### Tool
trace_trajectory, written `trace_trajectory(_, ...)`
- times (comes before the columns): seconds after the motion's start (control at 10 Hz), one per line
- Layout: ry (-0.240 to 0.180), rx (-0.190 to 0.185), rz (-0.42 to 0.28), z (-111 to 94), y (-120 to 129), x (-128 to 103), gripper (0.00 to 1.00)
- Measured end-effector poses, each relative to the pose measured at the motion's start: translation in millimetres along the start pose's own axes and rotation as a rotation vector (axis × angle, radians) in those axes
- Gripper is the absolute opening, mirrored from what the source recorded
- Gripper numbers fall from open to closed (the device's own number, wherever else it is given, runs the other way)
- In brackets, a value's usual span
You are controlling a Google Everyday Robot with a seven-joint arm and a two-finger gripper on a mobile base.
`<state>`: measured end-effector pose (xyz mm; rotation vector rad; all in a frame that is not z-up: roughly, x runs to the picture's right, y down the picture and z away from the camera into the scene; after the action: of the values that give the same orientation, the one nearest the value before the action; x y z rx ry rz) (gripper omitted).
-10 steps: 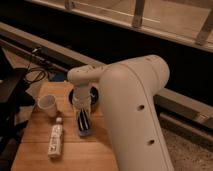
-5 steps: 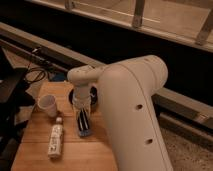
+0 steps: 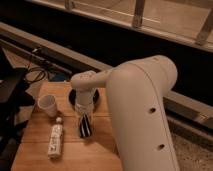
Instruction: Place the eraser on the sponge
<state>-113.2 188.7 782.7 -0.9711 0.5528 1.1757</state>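
My gripper (image 3: 85,120) points down over the middle of the wooden table (image 3: 35,132), at the end of the big white arm (image 3: 135,105). It is shut on the eraser (image 3: 85,127), a black block with white stripes. The eraser hangs on end, its lower tip close to the tabletop. Whether it touches the wood I cannot tell. The sponge is hidden from this view.
A dark bowl (image 3: 75,98) sits just behind the gripper. A white cup (image 3: 47,104) stands at the left of the table. A white bottle with a label (image 3: 55,140) lies near the front left. Black equipment and cables are off the left edge.
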Motion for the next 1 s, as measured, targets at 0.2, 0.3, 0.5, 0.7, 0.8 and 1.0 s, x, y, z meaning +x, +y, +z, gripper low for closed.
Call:
trace_trajectory(0.2, 0.003, -0.003, -0.018, 1, 4, 0, 0.15)
trace_trajectory(0.3, 0.003, -0.002, -0.026, 1, 5, -1, 0.21)
trace_trajectory(0.5, 0.006, 0.004, -0.045, 0, 8, -5, 0.23)
trace_trajectory(0.7, 0.007, 0.008, -0.042, -1, 6, -7, 0.36)
trace_trajectory(0.8, 0.007, 0.009, -0.035, -2, 2, -7, 0.47)
trace_trajectory(1.0, 0.009, 0.006, -0.017, -2, -5, -7, 0.69)
